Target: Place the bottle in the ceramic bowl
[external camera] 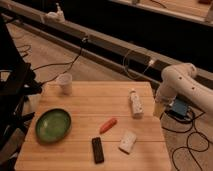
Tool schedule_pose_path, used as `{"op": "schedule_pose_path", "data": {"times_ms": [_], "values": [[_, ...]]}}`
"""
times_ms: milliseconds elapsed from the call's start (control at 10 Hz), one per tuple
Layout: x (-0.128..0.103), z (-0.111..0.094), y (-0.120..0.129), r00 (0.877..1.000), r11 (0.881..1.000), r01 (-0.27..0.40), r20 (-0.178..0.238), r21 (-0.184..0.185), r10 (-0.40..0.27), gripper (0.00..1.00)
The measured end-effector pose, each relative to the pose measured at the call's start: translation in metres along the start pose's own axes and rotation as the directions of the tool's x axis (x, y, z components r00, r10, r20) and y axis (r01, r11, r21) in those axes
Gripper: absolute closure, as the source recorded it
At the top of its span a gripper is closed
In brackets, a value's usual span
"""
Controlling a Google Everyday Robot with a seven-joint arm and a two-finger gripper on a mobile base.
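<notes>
The bottle (135,103) is slim and whitish with a white cap. It lies on its side on the right part of the wooden table (90,107). The ceramic bowl (52,124) is green and glossy and sits near the table's left front, empty. My gripper (158,109) hangs at the end of the white arm (181,80), just past the table's right edge. It is a short way right of the bottle and apart from it. It holds nothing that I can see.
An orange carrot (107,125) lies mid-table. A white block (128,141) and a black remote (97,149) lie near the front edge. A white cup (64,83) stands at the back left. Cables and a blue box (178,108) lie on the floor to the right.
</notes>
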Motion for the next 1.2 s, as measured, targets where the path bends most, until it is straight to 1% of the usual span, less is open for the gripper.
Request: {"op": "schedule_pose_path", "data": {"times_ms": [100,200,300,500,700,800,900,1000,1200], "values": [[-0.002,0.002,-0.009,0.996,0.997,-0.083,0.020,0.009,0.082,0.35],[-0.011,0.001,-0.019,0.983,0.984,-0.177,0.062,0.018,0.176,0.35],[-0.028,-0.002,-0.027,0.962,0.968,-0.251,0.114,0.016,0.248,0.35],[-0.037,-0.005,-0.032,0.941,0.951,-0.310,0.149,0.009,0.305,0.35],[-0.037,-0.005,-0.033,0.939,0.949,-0.316,0.147,0.012,0.311,0.35],[-0.035,-0.005,-0.037,0.932,0.941,-0.339,0.145,0.016,0.333,0.35],[-0.034,-0.004,-0.043,0.911,0.922,-0.388,0.154,0.008,0.382,0.35],[-0.037,-0.001,-0.050,0.870,0.886,-0.463,0.178,-0.025,0.459,0.35],[-0.055,0.009,-0.060,0.793,0.819,-0.566,0.210,-0.094,0.572,0.35]]}}
